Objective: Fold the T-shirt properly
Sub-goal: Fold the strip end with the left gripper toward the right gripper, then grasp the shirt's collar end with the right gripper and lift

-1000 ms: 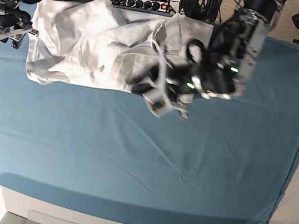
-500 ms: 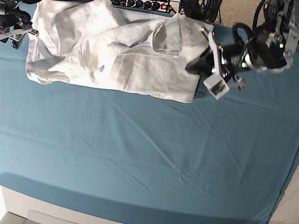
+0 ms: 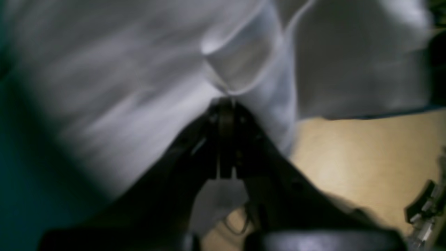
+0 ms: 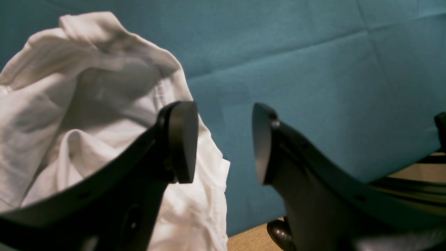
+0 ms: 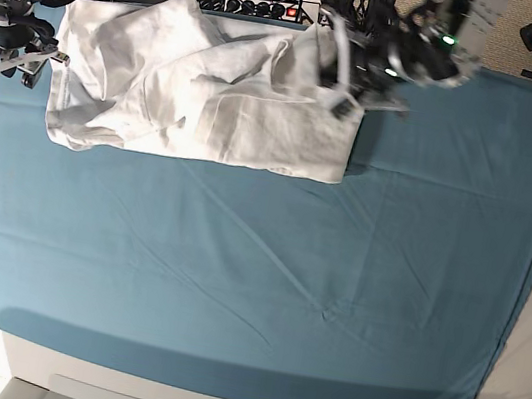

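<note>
The crumpled white cotton T-shirt (image 5: 203,83) lies long-axis across the far edge of the teal-blue table cloth (image 5: 263,280), the closed left gripper (image 3: 226,101) moving empty above one end, while the right gripper (image 4: 223,143) gapes empty just beside the opposite end.

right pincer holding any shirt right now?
No. In the right wrist view the right pincer stands open with blue cloth showing through the gap, and the white T-shirt lies beside it, ungripped.
</note>
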Controlling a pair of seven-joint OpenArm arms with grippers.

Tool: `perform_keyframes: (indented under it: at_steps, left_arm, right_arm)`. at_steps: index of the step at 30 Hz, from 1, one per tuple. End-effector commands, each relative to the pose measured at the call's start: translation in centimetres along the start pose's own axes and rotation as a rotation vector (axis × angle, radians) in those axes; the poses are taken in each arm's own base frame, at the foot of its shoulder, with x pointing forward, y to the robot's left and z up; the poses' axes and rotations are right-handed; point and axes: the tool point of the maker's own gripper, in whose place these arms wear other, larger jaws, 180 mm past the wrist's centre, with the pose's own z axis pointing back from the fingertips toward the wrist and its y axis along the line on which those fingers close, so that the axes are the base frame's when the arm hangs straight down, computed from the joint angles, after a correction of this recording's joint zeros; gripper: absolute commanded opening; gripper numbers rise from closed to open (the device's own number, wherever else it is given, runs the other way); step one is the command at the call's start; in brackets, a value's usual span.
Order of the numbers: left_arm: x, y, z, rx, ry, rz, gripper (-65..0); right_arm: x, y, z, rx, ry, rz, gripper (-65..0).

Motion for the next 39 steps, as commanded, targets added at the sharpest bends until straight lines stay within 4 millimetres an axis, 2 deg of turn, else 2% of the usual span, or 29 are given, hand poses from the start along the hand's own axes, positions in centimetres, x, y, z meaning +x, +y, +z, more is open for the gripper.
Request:
perform_keyframes:
  at_steps: [1, 7, 10, 12, 14, 18, 20, 23, 25, 28, 30, 32, 35, 39]
  left_arm:
    - [1.7, -1.5, -0.1, -0.045, -0.059, -0.017, -65.0]
    - [5.9, -8.8, -0.9, -0.282, -0.208, -0.122, -65.0]
    - [6.8, -10.8, -0.8, -0.35, -0.239, -0.178, -65.0]
    - [6.8, -10.7, -0.8, -0.349, -0.234, -0.201, -65.0]
    - [6.4, -10.1, -0.9, -0.323, -0.22, -0.214, -65.0]
    - [5.3, -8.8, -0.9, -0.285, -0.181, -0.24, -65.0]
    - [4.7, -8.4, -0.9, -0.275, -0.162, -0.252, -65.0]
    - [4.4, -8.2, -0.9, -0.271, -0.154, -0.258, -65.0]
    - [4.5, -8.2, -0.9, -0.272, -0.155, -0.257, -65.0]
    - [4.4, -8.2, -0.9, -0.271, -0.154, -0.257, -65.0]
    - [4.4, -8.1, -0.9, -0.264, -0.151, -0.262, -65.0]
    - [4.4, -8.0, -1.0, -0.26, -0.149, -0.266, -65.0]
    - [4.4, -8.0, -1.0, -0.261, -0.15, -0.266, -65.0]
    - [4.4, -8.1, -1.0, -0.261, -0.15, -0.265, -65.0]
  right_arm:
    - [1.4, -0.4, 0.3, -0.007, -0.05, 0.014, -39.2]
    - [1.4, -0.4, 0.3, -0.007, -0.05, 0.013, -39.2]
    - [1.4, -0.3, 0.3, -0.003, -0.049, 0.021, -39.2]
    - [1.3, -0.2, 0.3, 0.008, -0.033, 0.051, -39.2]
    - [1.2, -1.1, 0.4, -0.009, 0.007, 0.092, -38.7]
    - [2.3, -4.8, 0.1, -0.104, 0.009, 0.164, -31.7]
    - [2.5, -6.8, -0.4, -0.116, 0.006, 0.133, -29.5]
    - [2.4, -9.2, -1.5, -0.055, 0.009, -0.042, -29.5]
    - [2.6, -8.8, -2.2, 0.11, 0.002, -0.168, -29.5]
    - [2.8, -6.5, -2.4, 0.41, -0.013, -0.283, -29.5]
    - [2.6, -5.7, -2.4, 0.539, -0.023, -0.354, -29.5]
    - [2.3, -5.5, -2.7, 0.606, -0.041, -0.455, -29.5]
    - [0.8, -5.0, -3.5, 0.655, -0.019, -0.56, -29.5]
    - [-0.4, -4.0, -4.0, 0.693, 0.021, -0.602, -29.5]
